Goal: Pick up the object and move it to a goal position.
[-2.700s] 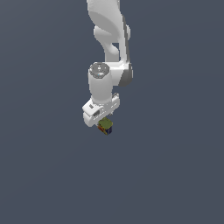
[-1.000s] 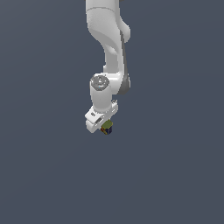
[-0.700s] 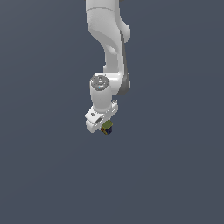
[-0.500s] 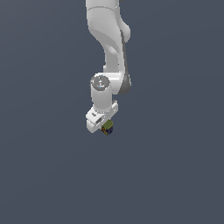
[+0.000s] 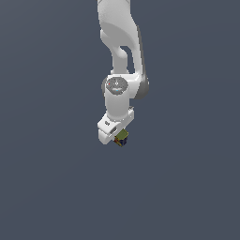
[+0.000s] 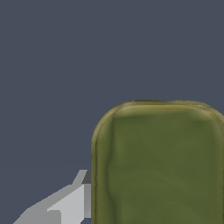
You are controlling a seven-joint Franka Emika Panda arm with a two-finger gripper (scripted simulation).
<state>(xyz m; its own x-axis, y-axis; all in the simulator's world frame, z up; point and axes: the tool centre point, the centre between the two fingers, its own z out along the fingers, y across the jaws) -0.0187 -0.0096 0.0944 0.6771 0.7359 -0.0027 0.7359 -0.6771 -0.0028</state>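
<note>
**Block carried at the tip of the arm, in transit to the goal**

The exterior view shows the white arm (image 5: 121, 51) reaching down from above, its wrist turned so that the gripper (image 5: 117, 137) points downward and slightly toward the exterior view's right. The block (image 5: 123, 138), a small cube with olive-green, yellow, orange-red and dark blue patches, sits at the very tip of the gripper, partly covered by the white gripper body. Nothing is visible beneath it but the uniform grey-blue background (image 5: 47, 187); no surface edge, shadow or goal marker can be made out, so whether the block hangs clear of a surface cannot be read directly.

The wrist view shows the block (image 6: 157, 164) filling much of the picture with its olive-green face, and one grey-white finger (image 6: 70, 203) lying against its side. The second finger is out of frame. The block is seen this close because it lies between the fingers directly under the camera.

The jaws are narrow, closed to about the width of the small block, and are judged to be gripping it; nothing else is touched. The downward pose probably keeps the block in a steady pinch during transport. The pick-up appears done, and what remains is the move to the goal.
</note>
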